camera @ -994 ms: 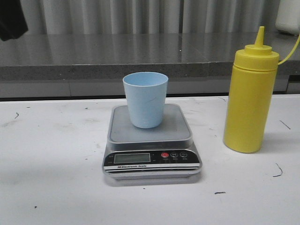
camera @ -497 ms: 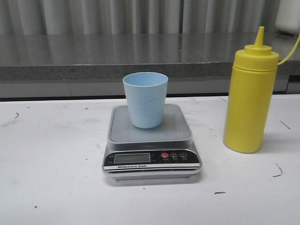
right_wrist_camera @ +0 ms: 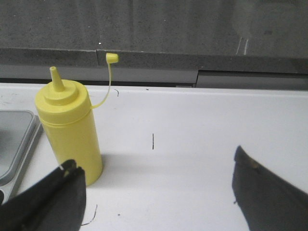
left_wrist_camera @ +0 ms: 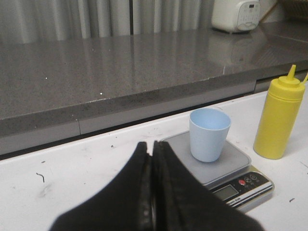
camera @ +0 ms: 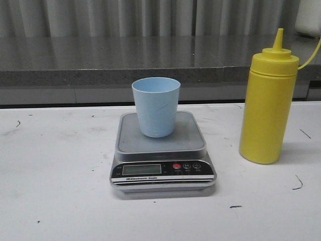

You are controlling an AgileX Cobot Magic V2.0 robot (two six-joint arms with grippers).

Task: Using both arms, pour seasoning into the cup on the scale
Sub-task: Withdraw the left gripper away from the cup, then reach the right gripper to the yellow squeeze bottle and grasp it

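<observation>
One rice cooker (left_wrist_camera: 236,14), perhaps, behind seasoning (left_wrist_camera: 279,120).

The scale (camera: 161,150) sits near the middle of the tabletop (camera: 55,191), and the cup (camera: 156,106) stands upright on its platform, toward the rear, with the display panel in front of it. The seasoning (camera: 268,108) stands upright on the tabletop to the right of the scale, apart from it. Behind the tabletop a counter (camera: 125,60) runs across the full width.
</observation>
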